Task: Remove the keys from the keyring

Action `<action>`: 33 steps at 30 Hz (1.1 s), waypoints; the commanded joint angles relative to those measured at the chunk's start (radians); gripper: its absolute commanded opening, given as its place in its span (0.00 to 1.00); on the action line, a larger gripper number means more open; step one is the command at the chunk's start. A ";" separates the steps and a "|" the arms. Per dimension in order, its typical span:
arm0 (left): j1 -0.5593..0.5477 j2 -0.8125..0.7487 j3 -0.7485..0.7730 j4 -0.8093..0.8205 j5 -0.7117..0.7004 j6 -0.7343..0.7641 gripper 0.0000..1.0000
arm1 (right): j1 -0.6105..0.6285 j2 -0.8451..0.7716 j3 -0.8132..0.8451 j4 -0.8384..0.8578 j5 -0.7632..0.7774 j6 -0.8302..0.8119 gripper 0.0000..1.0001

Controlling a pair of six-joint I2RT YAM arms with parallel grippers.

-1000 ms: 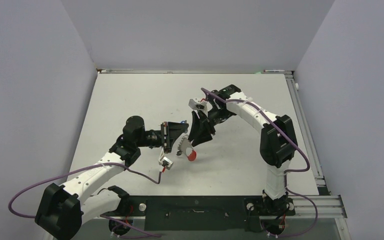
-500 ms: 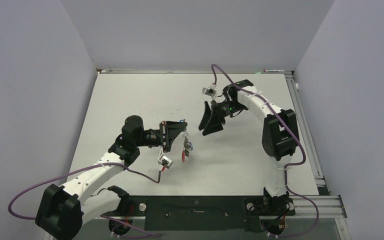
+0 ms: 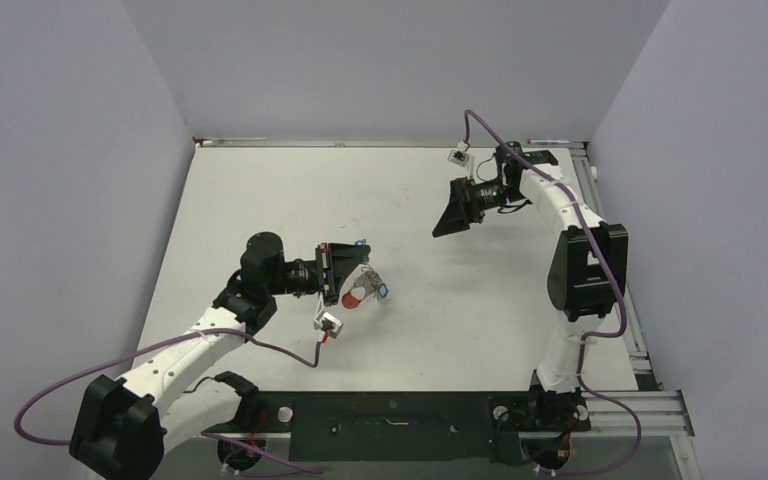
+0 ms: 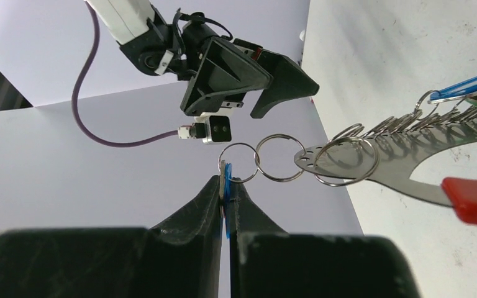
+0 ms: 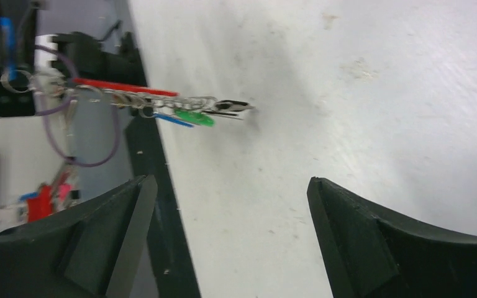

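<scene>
My left gripper (image 4: 226,185) is shut on a thin blue tag with a small metal ring through it. Two linked rings lead from there to the keyring (image 4: 379,177), a silvery crescent with a bright red end. The keys (image 4: 453,105) hang off it on small rings, a blue tag among them. In the top view the keyring (image 3: 354,296) dangles just beneath my left gripper (image 3: 364,268) above the table's middle left. My right gripper (image 3: 449,222) hovers open and empty at the back right, well apart from the bunch. The right wrist view catches the keys (image 5: 194,115) far off, with green and blue tags.
The white table (image 3: 480,310) is walled by grey panels on three sides. A metal rail (image 3: 615,270) runs along its right edge. Purple cables (image 3: 50,385) loop off both arms.
My right gripper has opened wide and pulled away from the bunch toward the back right. The keyring has swung under my left gripper, which stays shut.
</scene>
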 commanded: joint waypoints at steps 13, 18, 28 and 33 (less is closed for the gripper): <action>0.021 -0.064 -0.027 -0.053 0.050 0.039 0.00 | 0.055 -0.555 -0.207 0.592 0.443 0.057 0.90; 0.026 -0.068 -0.028 0.022 0.053 -0.018 0.00 | 0.129 -0.682 -0.386 0.868 0.212 0.104 0.90; 0.038 -0.079 -0.089 0.226 0.159 -0.102 0.00 | 0.461 -0.779 -0.714 1.247 0.219 0.119 0.87; 0.037 -0.093 -0.118 0.248 0.218 -0.094 0.00 | 0.506 -0.737 -0.753 1.357 0.195 0.159 0.73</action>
